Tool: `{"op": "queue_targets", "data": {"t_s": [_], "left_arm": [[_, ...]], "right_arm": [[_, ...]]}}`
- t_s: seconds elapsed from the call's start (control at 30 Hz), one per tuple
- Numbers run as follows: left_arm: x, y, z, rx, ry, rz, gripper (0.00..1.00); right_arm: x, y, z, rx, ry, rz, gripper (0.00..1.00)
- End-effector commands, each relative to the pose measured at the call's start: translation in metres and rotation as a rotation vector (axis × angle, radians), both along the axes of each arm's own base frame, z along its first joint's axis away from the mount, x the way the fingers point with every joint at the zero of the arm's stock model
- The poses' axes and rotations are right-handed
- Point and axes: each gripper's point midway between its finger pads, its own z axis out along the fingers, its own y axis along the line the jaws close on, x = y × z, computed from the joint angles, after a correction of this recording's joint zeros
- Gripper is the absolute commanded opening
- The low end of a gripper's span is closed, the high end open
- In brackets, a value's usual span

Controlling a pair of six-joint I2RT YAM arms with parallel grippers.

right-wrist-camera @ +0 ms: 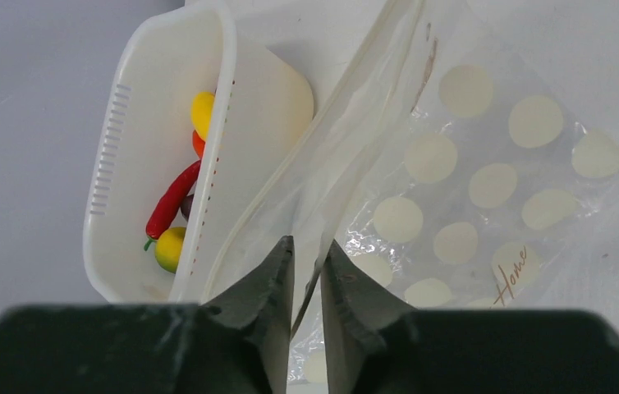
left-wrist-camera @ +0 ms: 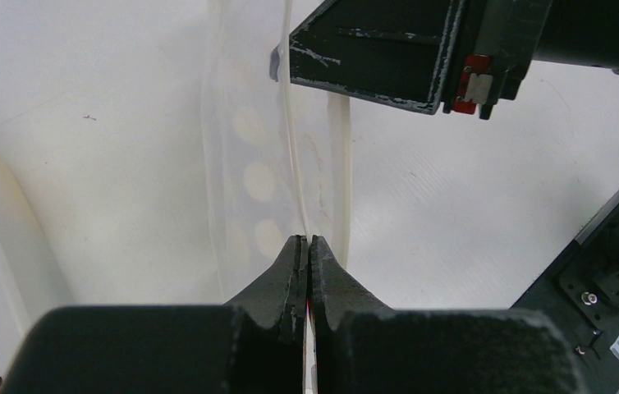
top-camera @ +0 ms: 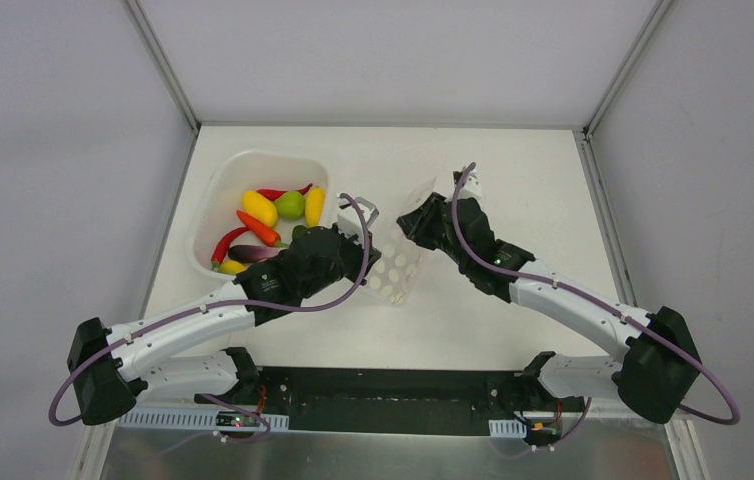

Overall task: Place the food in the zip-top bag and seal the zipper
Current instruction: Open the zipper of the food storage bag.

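1. Two grippers are on the same bag. The left gripper (left-wrist-camera: 307,250) has its jaws pressed fully together, pinching one lip of the bag (right-wrist-camera: 470,189) at its mouth (in its own wrist view the film runs straight into the closed tips).
2. The right gripper (right-wrist-camera: 307,267) has its jaws only a sliver apart, and another edge of the bag passes between them. I cannot tell whether they bite the film or merely straddle it.
3. Between the two grippers the clear dotted bag is held up on edge. Its lower part seems to hang above the table (top-camera: 513,180), just beside the tub (top-camera: 215,190) and to the right of it.
4. The zip strip (left-wrist-camera: 341,180) shows in the left wrist view as two pale lines running upward with a gap between them. I take these to be the two halves of the seal, pulled apart, so the mouth looks unsealed and partly spread.
5. The toy food (top-camera: 273,215) lies in the white tub: yellow, green, red, orange and one dark piece (a red chilli and a yellow fruit also show over the rim in the right wrist view). Nothing coloured can be seen inside the bag.
6. By my reading the task is near its start. The bag is gripped and being opened, but no food has gone in. All the loading is left to do, and then the seal must be pressed closed.
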Motion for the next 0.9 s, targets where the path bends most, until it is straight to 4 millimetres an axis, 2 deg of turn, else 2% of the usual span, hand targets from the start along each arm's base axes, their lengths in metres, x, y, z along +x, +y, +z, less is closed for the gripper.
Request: {"op": "queue_targets", "data": {"t_s": [0.0,0.13,0.2,0.33,0.53,0.67,0.73,0.8,0.87], "left_arm": [[0.005,0.008,0.014,-0.022,-0.042,0.051,0.0],[0.01,0.015,0.017,-0.055,-0.053,0.111,0.0],[0.012,0.018,0.017,-0.056,-0.055,0.131,0.08],[0.016,0.019,0.02,-0.047,-0.054,0.158,0.31],[0.025,0.019,0.009,0.071,-0.014,0.199,0.43],[0.03,0.018,0.006,0.113,-0.008,0.21,0.45],[0.032,0.021,0.004,0.132,-0.007,0.233,0.42],[0.035,0.027,0.001,0.158,-0.007,0.263,0.35],[0.036,0.035,-0.002,0.176,-0.01,0.295,0.23]], "right_arm": [[-0.002,-0.001,0.018,0.033,-0.031,0.025,0.17],[-0.002,0.001,0.016,0.017,-0.022,0.04,0.13],[-0.005,0.005,0.018,0.017,-0.028,0.068,0.02],[-0.014,0.018,0.024,0.018,-0.039,0.175,0.0],[-0.026,0.032,0.029,0.026,-0.03,0.285,0.0],[-0.031,0.034,0.028,0.001,-0.031,0.333,0.0],[-0.034,0.034,0.026,-0.024,-0.025,0.359,0.0],[-0.037,0.032,0.021,-0.062,-0.011,0.378,0.0],[-0.039,0.028,0.014,-0.12,-0.004,0.398,0.0]]}}
